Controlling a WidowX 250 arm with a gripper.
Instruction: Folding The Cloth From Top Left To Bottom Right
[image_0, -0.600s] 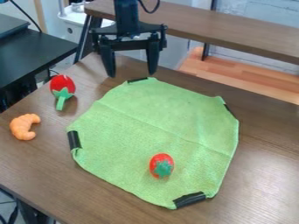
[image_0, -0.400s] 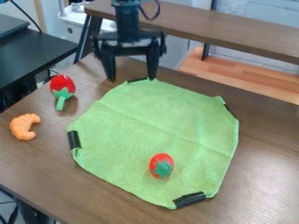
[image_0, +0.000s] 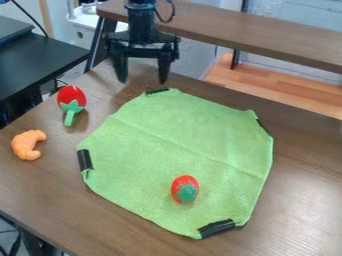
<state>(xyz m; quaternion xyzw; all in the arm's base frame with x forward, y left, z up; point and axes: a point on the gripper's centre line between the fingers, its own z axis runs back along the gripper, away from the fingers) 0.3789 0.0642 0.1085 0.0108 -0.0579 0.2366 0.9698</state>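
Note:
My gripper (image_0: 142, 82) hangs open at the top of the view, just beyond the cloth's far left corner, with nothing between its two spread fingers. The green cloth (image_0: 180, 135) lies spread out on the brown table, with a faint crease across it and black tape on its corners. Its far left corner, with a piece of black tape (image_0: 157, 91), is a little below and to the right of the gripper. A red toy with a green leafy top (image_0: 185, 189) rests on the near part of the cloth.
Left of the cloth, on the table (image_0: 127, 220), are a red toy with a green stem (image_0: 71, 103) and an orange croissant-shaped toy (image_0: 28, 144). Behind the table stand a brown bench-like surface (image_0: 267, 36) and, at the left, a black table (image_0: 33, 60).
Between the earlier frames the gripper dipped slightly; it has since shifted away from the camera and a little to the left, its fingers still spread. The cloth and toys have not moved.

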